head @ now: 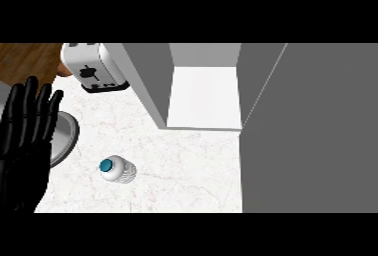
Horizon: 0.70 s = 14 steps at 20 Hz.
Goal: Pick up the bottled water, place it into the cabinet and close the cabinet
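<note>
The bottled water (117, 170) stands upright on the white marble counter (184, 170), seen from above as a white ribbed body with a teal cap. Behind it and to the right, the cabinet (203, 95) is open, showing a white inner shelf; its grey door (314, 130) swings out along the right side. My left hand (26, 135) rests open at the left edge, fingers straight and pointing up, well to the left of the bottle and apart from it. My right hand does not show.
A white toaster (92, 67) sits at the back left of the counter. A round metal sink rim (66, 135) lies partly behind my left hand. Brown wooden floor (29, 57) shows at the top left.
</note>
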### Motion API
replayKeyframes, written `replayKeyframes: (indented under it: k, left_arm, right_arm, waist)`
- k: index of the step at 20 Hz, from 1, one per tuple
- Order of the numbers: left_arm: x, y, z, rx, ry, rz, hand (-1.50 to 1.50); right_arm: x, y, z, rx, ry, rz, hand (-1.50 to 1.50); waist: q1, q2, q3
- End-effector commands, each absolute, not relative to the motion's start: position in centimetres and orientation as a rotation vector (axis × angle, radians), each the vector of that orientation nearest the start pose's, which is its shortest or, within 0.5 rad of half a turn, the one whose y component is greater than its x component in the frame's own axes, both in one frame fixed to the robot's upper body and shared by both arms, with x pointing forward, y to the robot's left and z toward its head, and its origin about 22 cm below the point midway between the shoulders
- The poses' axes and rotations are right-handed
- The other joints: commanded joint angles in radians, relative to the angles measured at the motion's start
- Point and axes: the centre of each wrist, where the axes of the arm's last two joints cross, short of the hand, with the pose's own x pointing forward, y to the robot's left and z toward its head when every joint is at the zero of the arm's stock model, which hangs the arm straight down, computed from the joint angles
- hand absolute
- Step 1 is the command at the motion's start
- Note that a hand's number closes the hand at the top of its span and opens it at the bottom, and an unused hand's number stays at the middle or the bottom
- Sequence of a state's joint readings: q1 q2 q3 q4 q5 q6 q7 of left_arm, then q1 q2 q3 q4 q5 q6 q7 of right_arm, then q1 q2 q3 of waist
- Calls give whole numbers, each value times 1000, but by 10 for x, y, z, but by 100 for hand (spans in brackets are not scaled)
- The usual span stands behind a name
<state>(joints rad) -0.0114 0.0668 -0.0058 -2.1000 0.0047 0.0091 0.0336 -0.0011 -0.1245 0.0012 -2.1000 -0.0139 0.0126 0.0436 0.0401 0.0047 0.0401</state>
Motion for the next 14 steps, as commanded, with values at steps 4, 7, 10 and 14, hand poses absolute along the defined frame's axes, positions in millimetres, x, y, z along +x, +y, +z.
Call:
replayKeyframes:
  k: [4,7,10,14]
  left_arm:
    - [190,267,128,-86,-2074,-236,-150]
    - [179,244,100,-385,-1879,-72,-150]
    - [156,257,128,-438,-1855,-87,-150]
    - [120,281,154,-437,-1842,-58,-150]
  right_arm:
    - [199,-235,126,-53,-2077,106,-150]
    - [182,-219,124,169,-1988,189,-150]
    - [165,-216,138,212,-1961,174,-150]
    - [148,-207,143,225,-1955,191,-150]
  waist:
    - [-35,-6,-41]
    - [-25,-9,-42]
    - [-27,-13,-40]
    - [-26,-10,-41]
